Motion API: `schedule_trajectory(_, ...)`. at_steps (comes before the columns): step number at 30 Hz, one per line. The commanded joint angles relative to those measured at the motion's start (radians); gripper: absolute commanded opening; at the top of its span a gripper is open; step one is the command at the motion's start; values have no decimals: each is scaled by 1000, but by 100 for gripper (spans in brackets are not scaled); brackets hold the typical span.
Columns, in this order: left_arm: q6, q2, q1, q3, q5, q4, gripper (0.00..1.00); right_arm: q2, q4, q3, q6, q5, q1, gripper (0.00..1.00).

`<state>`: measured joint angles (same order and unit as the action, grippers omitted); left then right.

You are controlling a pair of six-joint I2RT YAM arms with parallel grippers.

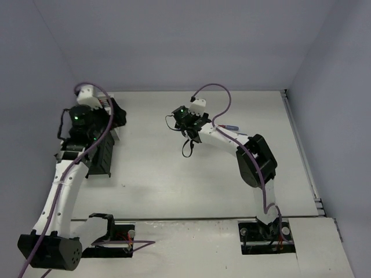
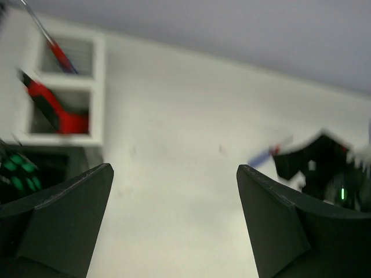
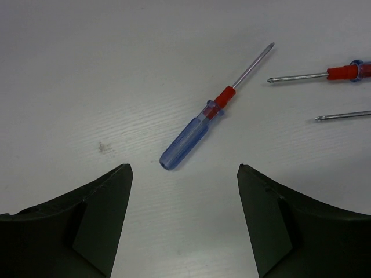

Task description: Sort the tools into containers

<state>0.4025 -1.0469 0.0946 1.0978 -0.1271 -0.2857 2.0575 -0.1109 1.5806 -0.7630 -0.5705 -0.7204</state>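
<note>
The left wrist view shows two white containers (image 2: pixel 95 87) at upper left. One holds red-handled pliers (image 2: pixel 55 110), the one behind it a thin screwdriver (image 2: pixel 58 52). A black container (image 2: pixel 23 174) with green-handled tools sits below them. My left gripper (image 2: pixel 174 174) is open and empty over bare table; from above it (image 1: pixel 117 114) hangs by the container row. My right gripper (image 3: pixel 182 168) is open, just short of a blue-and-red screwdriver (image 3: pixel 203 124) lying flat. A second screwdriver (image 3: pixel 342 72) and a bare shaft (image 3: pixel 345 116) lie at its right.
From above, a black container (image 1: pixel 101 156) stands beside the left arm, whose wrist hides most of the row. The right arm (image 1: pixel 255 159) reaches across mid-table, with a screwdriver (image 1: pixel 229 125) beside it. Walls close in the back and right.
</note>
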Motion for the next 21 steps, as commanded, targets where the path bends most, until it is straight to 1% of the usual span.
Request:
schedule_trajectory(1,-6,39,106,-113,-6,-59,86,97,-87,147,-97,-101,31,70)
schedule_trajectory(4,-19,69,118,-171,-5,-51,86,142,-96,171,-123,-98,47,69)
schedule_trajectory(9,-30,72,147,-174,-20,-55,86,190,-96,179,-157,-84,71,68)
schedule_trajectory(11,-12,62,148,-179,-49,-55,86,201,-96,179,-157,-89,74,67)
schedule_trajectory(16,-19,65,148,-172,-50,-59,86,230,-96,186,-139,-75,80,64)
schedule_trajectory(19,-16,65,147,-174,-53,-58,86,240,-96,173,-131,-59,81,58)
schedule_trajectory(20,-15,65,146,-175,-56,-57,86,240,-96,164,-131,-51,80,56)
schedule_trajectory(21,-14,65,146,-175,-57,-56,86,238,-96,149,-129,-45,79,51)
